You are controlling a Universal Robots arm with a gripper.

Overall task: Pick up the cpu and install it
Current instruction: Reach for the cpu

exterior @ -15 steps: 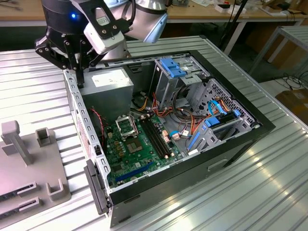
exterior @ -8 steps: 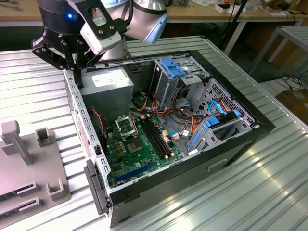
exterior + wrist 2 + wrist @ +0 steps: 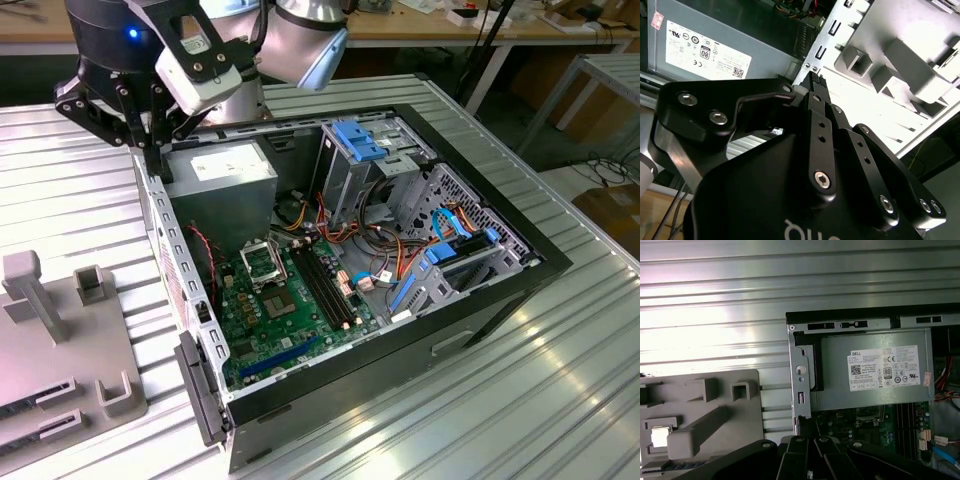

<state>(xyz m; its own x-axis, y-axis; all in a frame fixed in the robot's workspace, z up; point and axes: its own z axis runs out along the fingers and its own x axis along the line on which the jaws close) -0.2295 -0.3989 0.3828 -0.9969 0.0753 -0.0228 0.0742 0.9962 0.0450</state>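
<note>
socket [image 3: 262, 262]: clear overhead | power supply box [image 3: 222, 180] hard beside it | cable bundle [image 3: 385, 245] crowds drive cage [image 3: 355, 165] side

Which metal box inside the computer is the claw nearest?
The grey power-supply box with the white label: the gripper hangs just beside it. The drive cage with blue clips lies farther toward the exterior view's right.
</note>
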